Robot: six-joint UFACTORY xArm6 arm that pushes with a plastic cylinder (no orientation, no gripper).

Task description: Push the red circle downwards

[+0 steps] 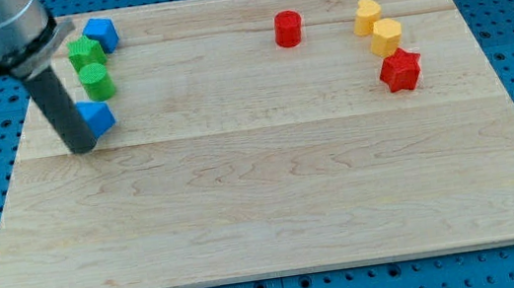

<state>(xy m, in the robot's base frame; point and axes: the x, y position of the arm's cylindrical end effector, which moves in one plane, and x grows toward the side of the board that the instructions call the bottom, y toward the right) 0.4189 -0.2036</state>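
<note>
Starting at the view's bottom, the wooden counter (277,221) carries nothing across its lower half. Further up on the view's left, my tip (83,147) rests on the counter, touching or just beside a blue block (95,116) on that block's left. The tool is a plain rod with no jaws, so it holds nothing. Above that blue block stand a green cylinder (96,82), a second green block (84,54) and another blue block (100,33), clustered closely. On the view's right sit a red star-shaped block (400,69) and, above it, two yellow blocks (386,36) (368,16), the three in a close line.

The red circle (289,28) stands alone near the view's top, right of centre, well apart from my tip.

Judgement: the approach step is in hand; the push is not begun. The next move calls for carrying the tip across to a spot just above the circle, keeping clear of the left cluster, then driving straight toward the view's bottom. An off-centre contact could send the circle sideways.
</note>
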